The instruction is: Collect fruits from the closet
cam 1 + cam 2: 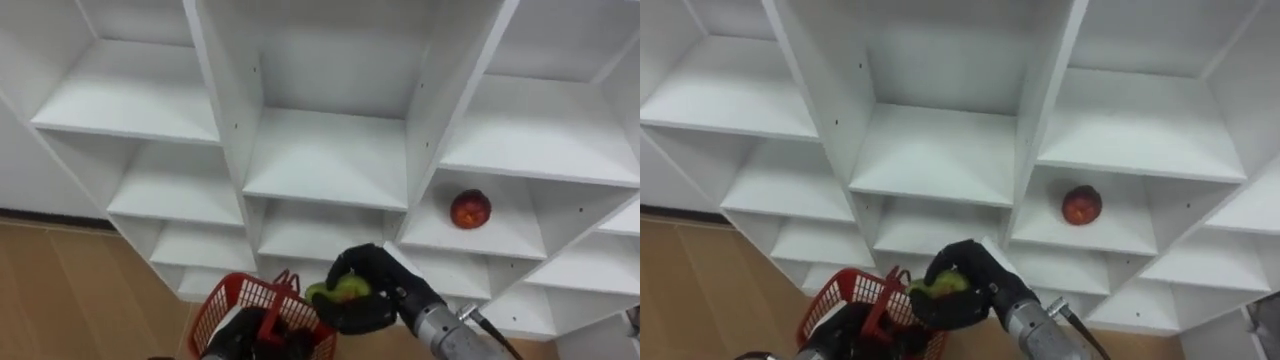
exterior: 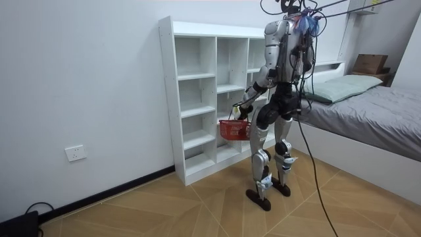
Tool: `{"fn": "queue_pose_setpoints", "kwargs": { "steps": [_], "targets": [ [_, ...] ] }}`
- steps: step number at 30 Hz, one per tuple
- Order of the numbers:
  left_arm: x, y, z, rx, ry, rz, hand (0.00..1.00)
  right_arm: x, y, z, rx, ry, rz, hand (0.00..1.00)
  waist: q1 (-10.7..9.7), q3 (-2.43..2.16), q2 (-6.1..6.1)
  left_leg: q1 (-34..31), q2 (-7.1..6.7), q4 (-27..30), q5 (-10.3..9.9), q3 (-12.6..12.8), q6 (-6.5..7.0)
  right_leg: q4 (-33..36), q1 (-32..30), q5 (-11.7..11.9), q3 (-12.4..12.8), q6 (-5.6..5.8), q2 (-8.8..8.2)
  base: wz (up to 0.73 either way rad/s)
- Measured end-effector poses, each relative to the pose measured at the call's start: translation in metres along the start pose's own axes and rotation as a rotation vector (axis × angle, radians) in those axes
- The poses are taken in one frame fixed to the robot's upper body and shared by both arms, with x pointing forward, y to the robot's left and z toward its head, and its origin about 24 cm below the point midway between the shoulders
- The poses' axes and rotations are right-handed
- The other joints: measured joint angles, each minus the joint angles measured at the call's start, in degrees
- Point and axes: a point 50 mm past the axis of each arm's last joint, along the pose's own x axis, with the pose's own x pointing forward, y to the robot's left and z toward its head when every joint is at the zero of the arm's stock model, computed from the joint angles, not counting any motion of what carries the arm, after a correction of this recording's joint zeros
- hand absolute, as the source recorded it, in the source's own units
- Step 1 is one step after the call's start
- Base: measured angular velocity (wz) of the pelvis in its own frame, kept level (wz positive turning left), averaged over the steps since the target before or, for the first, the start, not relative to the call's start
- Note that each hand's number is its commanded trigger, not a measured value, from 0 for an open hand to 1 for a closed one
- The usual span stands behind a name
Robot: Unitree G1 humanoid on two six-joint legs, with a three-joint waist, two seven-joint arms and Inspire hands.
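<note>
My right hand (image 1: 365, 295) is curled round a green fruit (image 1: 340, 291) and holds it just above the right rim of the red basket (image 1: 255, 300). In the right eye view the same right hand (image 1: 962, 288) grips the green fruit (image 1: 938, 285) over the basket (image 1: 845, 300). My left hand (image 1: 250, 335) is shut on the basket's handle at the bottom edge. A red apple (image 1: 470, 209) lies on a shelf in the right column of the white closet (image 1: 330, 160), and appears again as the red apple (image 1: 1081, 204). In the room view I stand facing the closet (image 2: 197, 92) with the basket (image 2: 233, 130) in front of me.
The closet's other compartments hold nothing. Wooden floor (image 1: 70, 290) shows at the lower left. In the room view a bed (image 2: 368, 112) stands behind me at the room view's right, and a wall socket (image 2: 76, 153) sits low on the wall.
</note>
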Motion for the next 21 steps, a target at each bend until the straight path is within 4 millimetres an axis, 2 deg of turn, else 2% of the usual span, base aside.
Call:
{"fn": "queue_pose_setpoints", "kwargs": {
  "steps": [1,4,7,10,12,15,21],
  "targets": [
    [0.000,-0.002,0.001,-0.008,-0.007,-0.004,1.00,0.000,0.000,0.000,-0.001,0.001,0.001,1.00,-0.02,0.23,0.23,-0.04,0.05,-0.04,0.00,0.18,0.00,0.26,-0.30,0.00,0.36,-0.01,0.03,-0.16],
    [0.000,-0.003,0.001,0.000,-0.014,-0.014,1.00,-0.001,0.000,-0.006,0.002,0.022,0.000,1.00,-0.10,0.25,0.33,0.00,0.21,-0.15,0.00,0.64,-0.01,0.29,-0.91,0.00,0.72,-0.01,0.14,-0.09],
    [0.000,-0.006,0.006,0.014,-0.040,-0.026,1.00,-0.002,0.001,-0.015,0.006,0.059,0.007,1.00,-0.17,0.16,0.43,-0.56,0.29,-0.33,0.00,1.29,-0.01,0.52,-2.13,-0.03,0.89,-0.05,0.10,-0.11],
    [0.000,-0.008,0.011,0.027,-0.068,-0.041,1.00,-0.003,0.002,-0.021,0.008,0.085,0.011,1.00,-0.17,-0.16,0.79,-1.64,0.40,-0.32,0.01,1.92,0.00,1.49,-3.95,0.01,1.86,-0.09,0.14,-0.16],
    [0.000,-0.008,0.013,0.033,-0.076,-0.053,1.00,-0.003,0.002,-0.024,-0.005,0.101,0.016,1.00,-0.89,-0.25,0.99,-2.15,0.41,-0.32,0.01,2.22,0.01,1.84,-4.81,0.02,2.10,-0.10,0.10,-0.10],
    [0.000,-0.010,0.014,0.037,-0.084,-0.060,1.00,-0.002,0.002,-0.027,-0.011,0.119,0.019,1.00,-1.18,-0.26,1.03,-2.44,0.48,-0.32,0.01,3.16,0.01,2.44,-5.73,-0.05,2.49,-0.15,-0.01,-0.14],
    [0.002,-0.011,0.019,0.040,-0.097,-0.080,1.00,-0.002,-0.002,-0.034,-0.010,0.153,0.016,1.00,-1.31,-0.19,1.35,-2.93,0.55,-0.41,0.00,3.41,0.03,2.44,-6.58,-0.09,2.69,-0.19,0.02,-0.02]
  ]
}}
